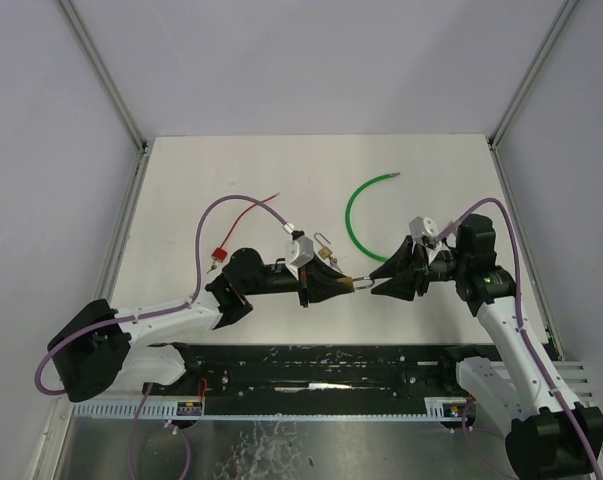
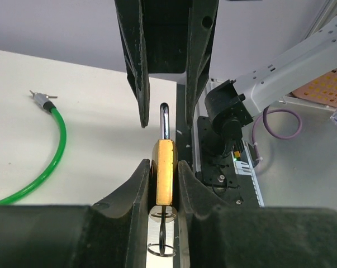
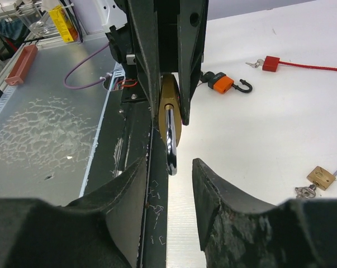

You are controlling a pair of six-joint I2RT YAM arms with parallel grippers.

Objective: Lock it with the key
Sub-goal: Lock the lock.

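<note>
Seemingly midway: the left gripper's (image 2: 164,165) jaws clamp the brass padlock (image 2: 165,180) above the desk's (image 1: 281,160) near middle, key (image 2: 162,223) in its base, the right gripper's (image 3: 169,162) jaws parted around the shackle (image 3: 170,137) without gripping; whether it is locked is unclear.

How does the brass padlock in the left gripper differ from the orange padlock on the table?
The brass padlock is clamped in the left gripper, held up off the table; the orange padlock lies loose on the table. The brass padlock has a key in it; the orange padlock shows one too.
</note>
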